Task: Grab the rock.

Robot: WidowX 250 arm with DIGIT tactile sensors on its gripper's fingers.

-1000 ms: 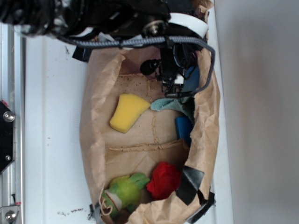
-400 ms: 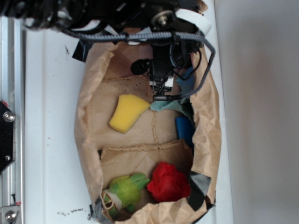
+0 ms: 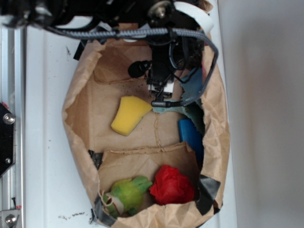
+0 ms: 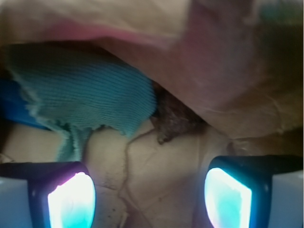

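Our gripper [image 4: 149, 199] hangs with jaws spread wide and empty inside the brown paper bag [image 3: 78, 123]; the rock [image 4: 175, 118] lies just ahead between them, slightly right of centre, touching the teal cloth [image 4: 85, 90]. Since a second ago we have shifted left, and the bag's rim has spread

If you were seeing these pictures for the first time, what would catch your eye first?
Probably the red ball and green plush toy at the near end of the brown paper bag, then the yellow sponge mid-bag. In the wrist view, the open claw faces a dark rock beside the teal cloth.
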